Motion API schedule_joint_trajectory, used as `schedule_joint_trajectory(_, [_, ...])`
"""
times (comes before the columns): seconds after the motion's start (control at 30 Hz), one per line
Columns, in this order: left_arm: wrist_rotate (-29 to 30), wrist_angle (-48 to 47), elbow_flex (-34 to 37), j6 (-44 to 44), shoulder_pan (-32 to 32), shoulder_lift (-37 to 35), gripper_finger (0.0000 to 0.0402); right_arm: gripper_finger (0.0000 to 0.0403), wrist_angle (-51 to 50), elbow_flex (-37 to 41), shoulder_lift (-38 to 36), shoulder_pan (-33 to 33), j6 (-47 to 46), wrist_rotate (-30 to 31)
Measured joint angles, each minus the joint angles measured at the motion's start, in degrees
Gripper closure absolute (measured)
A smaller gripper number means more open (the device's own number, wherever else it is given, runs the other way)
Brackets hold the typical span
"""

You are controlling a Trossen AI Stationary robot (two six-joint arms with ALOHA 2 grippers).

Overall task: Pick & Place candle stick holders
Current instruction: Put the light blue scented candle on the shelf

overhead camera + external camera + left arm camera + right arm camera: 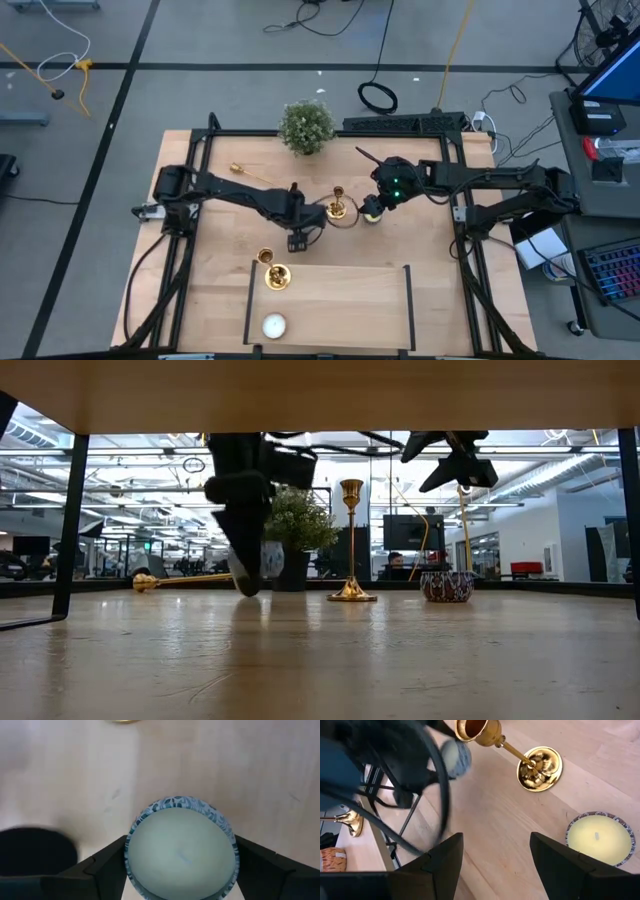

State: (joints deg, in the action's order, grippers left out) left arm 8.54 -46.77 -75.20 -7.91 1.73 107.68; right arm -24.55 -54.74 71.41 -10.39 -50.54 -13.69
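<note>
A gold candlestick (pixel 337 205) stands upright near the middle of the table (pixel 430 300), its cup on top and flared base on the wood. It serves as the landmark here. A second candlestick (pixel 272 272) stands nearer the front edge and toward the left arm's side of it, just by a black rail. A third candlestick (pixel 250 175) lies flat on its side farther back and toward the left arm's side, near the potted plant (pixel 306 126) at the far edge of the table.

Just beside the standing candlestick, on the right arm's side, sits a pale yellow candle (pixel 372 213) in a patterned tin. The right gripper (pixel 378 200) hovers above this candle with its fingers spread and nothing between them (both the candle and the candlestick's base show below it in its wrist view).

The left gripper (pixel 181 865) is just on the other side of the candlestick, fingers on either side of a pale-green candle (pixel 181 852) in a blue-patterned tin, seeming to touch its rim; a firm pinch I cannot tell. A white candle (pixel 274 324) lies near the table's front edge.
</note>
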Motion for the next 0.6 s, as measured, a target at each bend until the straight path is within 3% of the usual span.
schedule_joint_trajectory(0.3, [-1.1,-8.5,0.0,-9.1,-3.2,-10.7,0.0108,0.0177,0.5,0.0,0.0,0.1,0.5,-0.1])
schedule_joint_trajectory(0.6, [-2.0,-15.9,0.0,-24.2,-4.7,-24.3,0.0108,0.0177,0.8,0.0,0.0,0.0,2.0,-0.1])
